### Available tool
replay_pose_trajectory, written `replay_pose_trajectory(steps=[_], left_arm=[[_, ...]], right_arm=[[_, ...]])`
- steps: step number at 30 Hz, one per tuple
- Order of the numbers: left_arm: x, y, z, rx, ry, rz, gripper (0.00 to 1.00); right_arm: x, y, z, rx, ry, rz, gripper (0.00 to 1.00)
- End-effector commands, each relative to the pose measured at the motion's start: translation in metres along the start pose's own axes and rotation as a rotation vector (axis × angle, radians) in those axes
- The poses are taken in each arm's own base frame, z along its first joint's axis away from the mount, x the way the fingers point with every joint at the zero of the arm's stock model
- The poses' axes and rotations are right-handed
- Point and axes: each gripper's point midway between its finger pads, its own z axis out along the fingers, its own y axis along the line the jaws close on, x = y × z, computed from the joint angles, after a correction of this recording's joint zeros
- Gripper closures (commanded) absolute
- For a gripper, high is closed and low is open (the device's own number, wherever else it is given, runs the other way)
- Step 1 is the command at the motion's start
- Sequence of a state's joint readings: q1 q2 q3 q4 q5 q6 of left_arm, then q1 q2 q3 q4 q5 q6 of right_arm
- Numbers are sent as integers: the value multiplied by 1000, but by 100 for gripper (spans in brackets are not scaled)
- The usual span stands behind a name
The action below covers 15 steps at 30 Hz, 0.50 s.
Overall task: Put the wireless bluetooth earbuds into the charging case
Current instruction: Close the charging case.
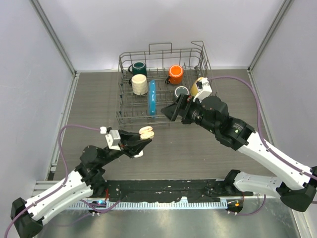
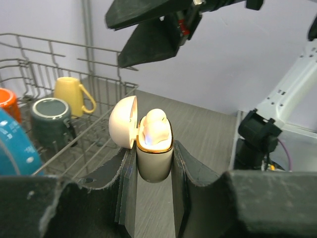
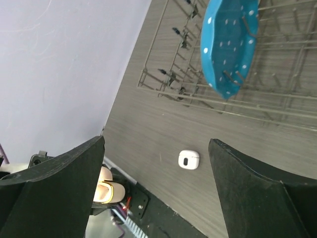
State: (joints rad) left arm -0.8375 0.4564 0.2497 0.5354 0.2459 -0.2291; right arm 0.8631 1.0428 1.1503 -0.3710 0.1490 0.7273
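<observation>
**Left gripper**: clamped on the charging case, which stands upright between the two fingers. It is held in front of the dish rack, off the rack's near left corner. The lid is swung open on the side facing the rack.

**Earbuds**: white, seated in the well of the case, with their tops standing above its gold rim. How many are in there cannot be told.

**Right gripper**: jaws spread wide with nothing between them. It hangs at the near edge of the rack, closer to the rack than the held case is.

**Second white case**: closed, lying flat on the table in front of the rack, apart from both grippers.

**Rack contents:** a blue plate stands on edge near the middle. A green mug and a cream mug sit to one side of it. An orange mug and a yellow mug sit to the other.
</observation>
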Motion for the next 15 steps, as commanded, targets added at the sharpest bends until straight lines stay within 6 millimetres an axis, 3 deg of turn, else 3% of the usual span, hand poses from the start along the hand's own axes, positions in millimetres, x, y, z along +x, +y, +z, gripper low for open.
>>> replay_pose_trajectory(steps=[1,4,6,9,15], left_arm=[[-43,-34,14,183,-83,2,100],[-41,-39,20,217,-70,-6,100],[-43,-41,22,232,-72,-3,100],[-42,-44,23,255,-61,-5,100],[-35,-48,25,283,-36,-21,100]], right_arm=[[1,16,-3,-81,29,52,8],[15,-2,7,-14,62,58,8],[27,-4,11,-20,104,52,8],[41,2,14,-81,153,72,8],[48,4,13,-125,154,85,8]])
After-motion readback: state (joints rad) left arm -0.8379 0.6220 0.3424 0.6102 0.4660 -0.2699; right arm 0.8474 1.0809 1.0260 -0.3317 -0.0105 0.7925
